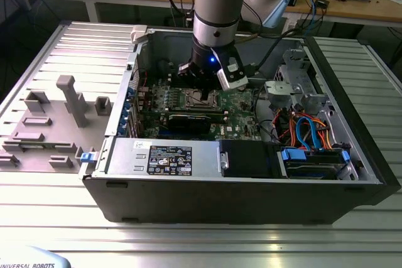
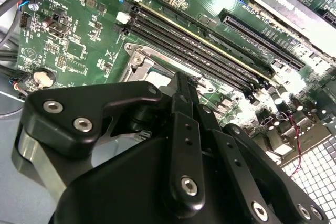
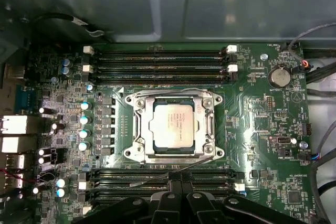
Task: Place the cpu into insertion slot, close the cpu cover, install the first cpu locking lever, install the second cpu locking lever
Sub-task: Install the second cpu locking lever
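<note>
- Since the cpu (image 3: 176,124) already lies flat in the slot (image 3: 131,153), with the cover (image 3: 210,124) down as a silver frame around it, the work looks to have reached the locking levers.
- One lever (image 3: 168,174), a thin wire, runs slantwise across the slot's near edge in the first wrist view; I judge it unlatched.
- Another lever (image 3: 168,89) lies straight along the far edge, beside the memory slots (image 3: 157,59); whether it is hooked I cannot tell.
- Gripper (image 3: 178,182): it hangs low over the board inside the case (image 1: 251,199), its tip just beside the slanting lever. Contact cannot be made out.
- Jaws: in the second wrist view the gripper (image 2: 181,82) has its two fingers (image 2: 184,129) drawn together, with nothing seen between them.
- Judgement: seating that lever calls for a push down and sideways with the closed tip, so the wire tucks under its hook. It also needs to stay clear of the cpu's top and the nearby memory slots.
</note>
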Controlling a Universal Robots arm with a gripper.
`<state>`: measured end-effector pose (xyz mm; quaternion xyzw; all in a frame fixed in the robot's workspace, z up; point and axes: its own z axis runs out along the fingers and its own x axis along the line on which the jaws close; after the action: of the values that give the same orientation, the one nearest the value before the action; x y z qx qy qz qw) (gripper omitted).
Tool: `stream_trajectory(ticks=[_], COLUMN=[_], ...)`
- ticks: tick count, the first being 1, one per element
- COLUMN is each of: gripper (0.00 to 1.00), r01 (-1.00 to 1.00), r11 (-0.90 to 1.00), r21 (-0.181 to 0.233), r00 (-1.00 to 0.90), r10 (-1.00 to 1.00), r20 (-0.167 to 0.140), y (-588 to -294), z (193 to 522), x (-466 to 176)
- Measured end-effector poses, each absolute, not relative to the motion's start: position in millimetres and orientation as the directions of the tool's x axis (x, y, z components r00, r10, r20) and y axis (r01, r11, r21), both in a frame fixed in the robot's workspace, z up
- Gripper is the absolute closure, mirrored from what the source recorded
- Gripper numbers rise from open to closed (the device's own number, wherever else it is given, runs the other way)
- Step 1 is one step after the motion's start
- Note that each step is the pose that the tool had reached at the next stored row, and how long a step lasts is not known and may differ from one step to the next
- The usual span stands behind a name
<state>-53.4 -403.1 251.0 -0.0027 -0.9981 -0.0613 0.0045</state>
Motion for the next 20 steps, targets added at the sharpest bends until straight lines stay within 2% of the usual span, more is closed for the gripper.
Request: stream_trajectory(ticks=[7, 20], gripper=[0.89, 0.89], r01=[0.006, 0.007], r11=[0.992, 0.987], r21=[0.125, 0.161], r00=[-1.0, -1.0], r10=[0.005, 0.004], r20=[0.01, 0.018], y=[-404, -409], z=[250, 234], x=[-54, -74])
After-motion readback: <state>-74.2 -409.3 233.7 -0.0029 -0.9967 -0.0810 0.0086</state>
